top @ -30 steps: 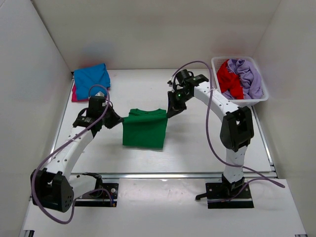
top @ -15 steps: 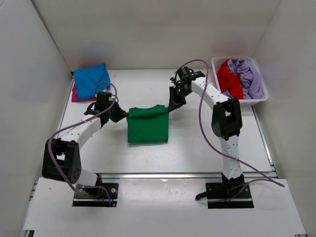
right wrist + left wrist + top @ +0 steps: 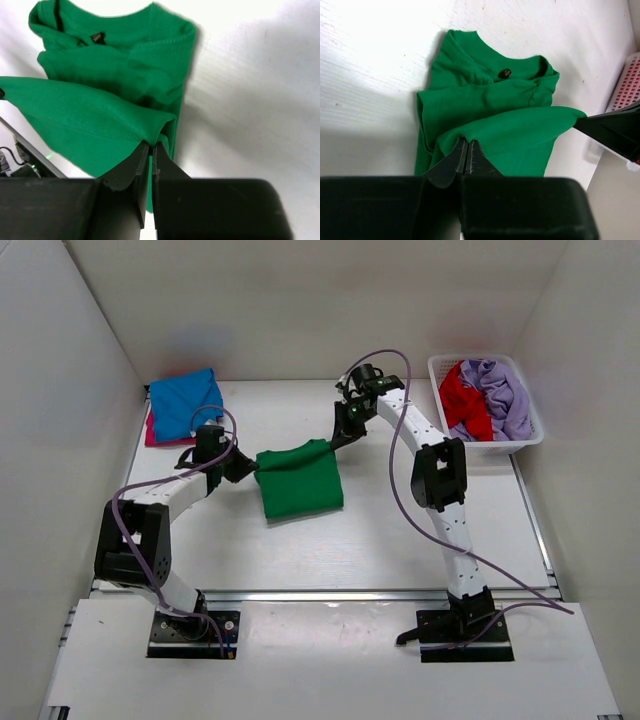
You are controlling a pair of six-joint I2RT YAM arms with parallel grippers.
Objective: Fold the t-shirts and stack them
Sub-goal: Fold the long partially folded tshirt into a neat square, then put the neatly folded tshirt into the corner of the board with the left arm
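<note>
Pinching the green t-shirt (image 3: 300, 480) at two corners, we hold one layer of it lifted off the table (image 3: 400, 530) near the middle of the workspace. Our left gripper (image 3: 466, 142) has its fingers pressed together on the left corner of the raised layer. Our right gripper (image 3: 150, 145) is clamped on the far right corner. The cloth spans between them as a stretched flap, while the rest of the shirt, collar and label showing, lies rumpled on the table beneath. We judge this to be the step of carrying one half over the other.

Several things could go wrong from here. Both grips sit right at the edge of the cloth, so pulling the arms apart too hard could slip a corner free and drop the flap crooked. The lower layer is bunched near the collar, and laying the flap on it as it lies would trap wrinkles and leave a lumpy fold. The shirt also sits skewed on the table, so uneven travel of our two arms would twist it further. Dragging low instead of lifting could slide the whole shirt.

The blue t-shirt (image 3: 185, 400) lies on the magenta-pink t-shirt (image 3: 152, 432) at the far left, well apart. The red t-shirt (image 3: 465, 398) and lilac t-shirt (image 3: 500, 390) sit in the white basket (image 3: 437, 365) at the far right.
</note>
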